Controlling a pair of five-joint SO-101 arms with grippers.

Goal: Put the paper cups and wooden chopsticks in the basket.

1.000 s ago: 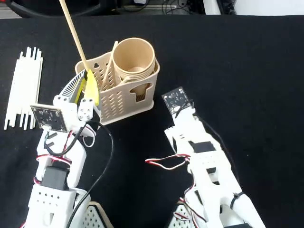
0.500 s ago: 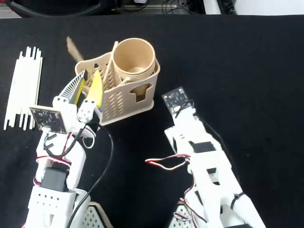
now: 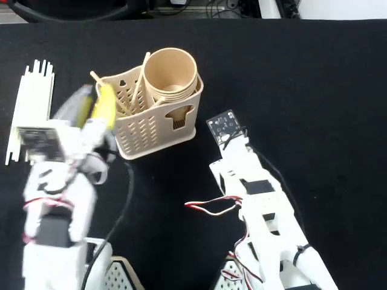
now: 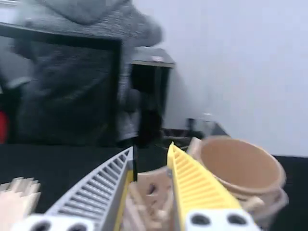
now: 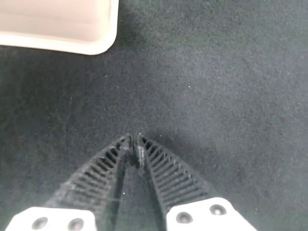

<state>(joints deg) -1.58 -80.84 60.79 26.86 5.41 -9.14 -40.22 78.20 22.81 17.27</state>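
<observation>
While wooden chopsticks [image 3: 141, 77] lean, nested paper cups [image 3: 172, 74] fill the perforated basket [image 3: 151, 127].

bright, even overhead light over the black table [image 3: 314, 90], a bright white wall [image 4: 240, 72] beyond

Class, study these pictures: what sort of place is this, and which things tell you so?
Probably a robotics lab bench: left arm and right arm, small robots with exposed wires, stand on a black-covered table, cables trail past its far edge, and a basket of paper cups serves as practice props.
</observation>
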